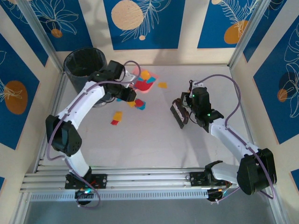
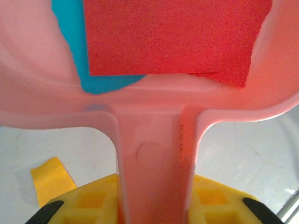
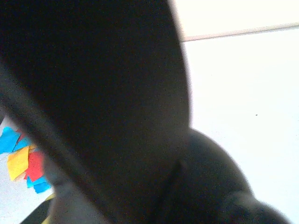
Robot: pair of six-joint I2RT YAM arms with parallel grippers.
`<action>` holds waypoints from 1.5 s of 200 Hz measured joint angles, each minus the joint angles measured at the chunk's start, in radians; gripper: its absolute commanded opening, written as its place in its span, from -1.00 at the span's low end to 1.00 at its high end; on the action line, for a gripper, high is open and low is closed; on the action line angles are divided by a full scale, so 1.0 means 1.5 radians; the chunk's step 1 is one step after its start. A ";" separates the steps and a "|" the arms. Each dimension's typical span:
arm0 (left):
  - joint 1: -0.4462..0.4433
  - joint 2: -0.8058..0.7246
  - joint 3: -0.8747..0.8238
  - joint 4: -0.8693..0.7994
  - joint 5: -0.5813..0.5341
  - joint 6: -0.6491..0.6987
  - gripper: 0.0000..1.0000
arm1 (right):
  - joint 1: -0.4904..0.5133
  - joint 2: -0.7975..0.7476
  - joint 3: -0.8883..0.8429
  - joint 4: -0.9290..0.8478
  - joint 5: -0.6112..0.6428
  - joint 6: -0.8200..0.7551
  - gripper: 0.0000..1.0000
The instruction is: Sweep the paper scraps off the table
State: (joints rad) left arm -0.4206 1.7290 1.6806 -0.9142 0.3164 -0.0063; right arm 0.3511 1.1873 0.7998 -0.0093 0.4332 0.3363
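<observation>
Clamping dustpan in left gripper, brush in right gripper; carrying paper scraps in raised dustpan.

The left arm rises from its base at 7 o'clock, folds at the elbow and reaches toward 12 o'clock. Its wrist turns the left end effector toward 3 o'clock, jaws clamped on a pink handle. The right arm stretches from 5 o'clock toward the centre, the right end effector closed around a dark brush.
</observation>
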 measured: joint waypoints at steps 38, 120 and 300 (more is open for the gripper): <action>0.058 -0.025 0.009 0.032 0.065 -0.060 -1.00 | 0.000 0.000 0.000 -0.002 -0.012 0.000 -1.00; 0.150 -0.073 0.053 0.079 0.130 -0.157 -1.00 | 0.000 0.000 0.000 -0.005 -0.016 0.000 -1.00; 0.295 -0.100 -0.078 0.355 0.277 -0.482 -1.00 | 0.000 0.010 0.000 -0.015 -0.022 0.000 -1.00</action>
State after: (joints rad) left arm 0.0223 1.5787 1.5635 -0.3817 0.7319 -0.7292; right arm 0.3511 1.2018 0.7998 -0.0322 0.3996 0.3363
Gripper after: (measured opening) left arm 0.261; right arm 0.269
